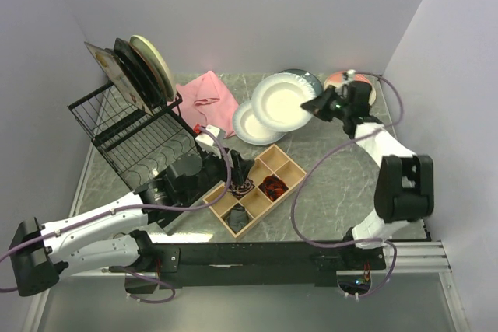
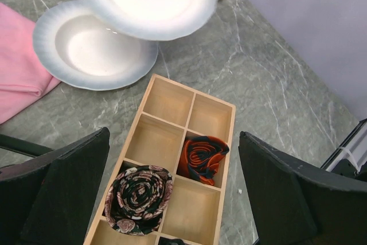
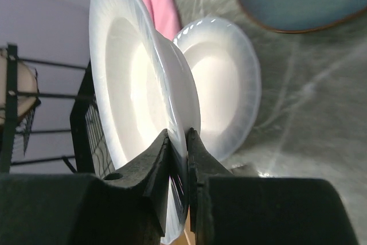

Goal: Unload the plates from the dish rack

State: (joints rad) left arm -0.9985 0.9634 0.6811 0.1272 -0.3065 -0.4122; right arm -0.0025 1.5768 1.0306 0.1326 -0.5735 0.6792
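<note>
While the black wire dish rack (image 1: 132,141) at far left holds several plates (image 1: 144,68) upright, awaiting unloading | right gripper (image 3: 178,144) is clamped on a white plate (image 3: 137,84) by its rim, tilted above a second white plate (image 1: 245,128) on the table, seemingly to stack it | left gripper (image 1: 238,172) hangs idle, fingers apart, over the wooden compartment tray (image 2: 192,91).

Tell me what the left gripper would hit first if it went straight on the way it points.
Most likely the white plate held by the right gripper: the left gripper, jaws open, points nearly level, out over the wooden tray towards that plate. Depth is unclear.
</note>
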